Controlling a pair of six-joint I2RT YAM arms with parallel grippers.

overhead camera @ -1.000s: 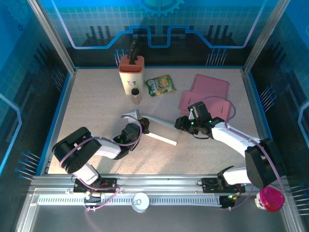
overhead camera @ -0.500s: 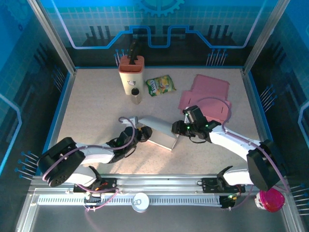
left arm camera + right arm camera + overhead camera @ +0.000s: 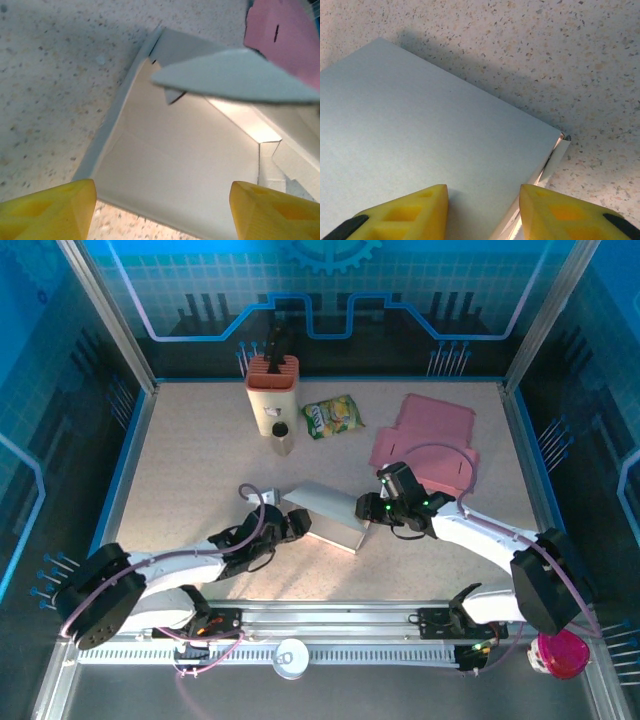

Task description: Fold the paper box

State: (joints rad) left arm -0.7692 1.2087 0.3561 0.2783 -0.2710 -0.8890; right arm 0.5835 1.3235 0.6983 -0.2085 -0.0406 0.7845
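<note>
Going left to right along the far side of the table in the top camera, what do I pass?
First the beige knife block, then the green and yellow snack bag, then the flat pink cardboard sheet.

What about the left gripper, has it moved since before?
Yes. The left gripper backed slightly away from the knife block, nearer the front, and its jaws opened.
</note>
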